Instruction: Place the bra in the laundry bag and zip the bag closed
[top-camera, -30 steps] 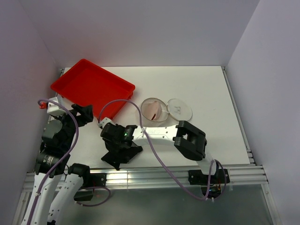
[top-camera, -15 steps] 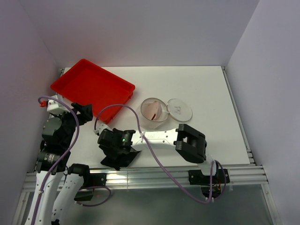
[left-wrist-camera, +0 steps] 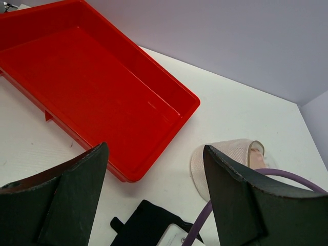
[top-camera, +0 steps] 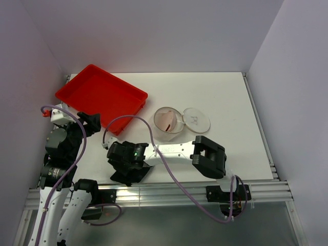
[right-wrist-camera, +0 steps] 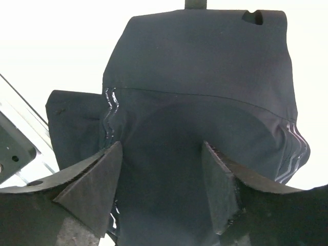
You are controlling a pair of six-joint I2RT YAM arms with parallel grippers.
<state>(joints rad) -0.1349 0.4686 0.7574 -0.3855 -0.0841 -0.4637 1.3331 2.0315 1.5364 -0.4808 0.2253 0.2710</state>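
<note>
Currently left gripper point(left-wrist-camera: 154, 148) and right gripper point(right-wrist-camera: 161, 146) jaws released, right over black fabric cloth point(right-wrist-camera: 205, 61); pale pink fabric bra point(top-camera: 165, 119) in round white mesh bag point(top-camera: 197, 120).

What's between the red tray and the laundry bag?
Left wrist view: bare white table between red plastic tray and round mesh laundry bag; purple cable arcs above.

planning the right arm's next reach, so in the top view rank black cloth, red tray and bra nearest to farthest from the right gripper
1. black cloth, directly under the right gripper
2. red tray, near rim, back left
3. bra, back right, inside the laundry bag
</note>
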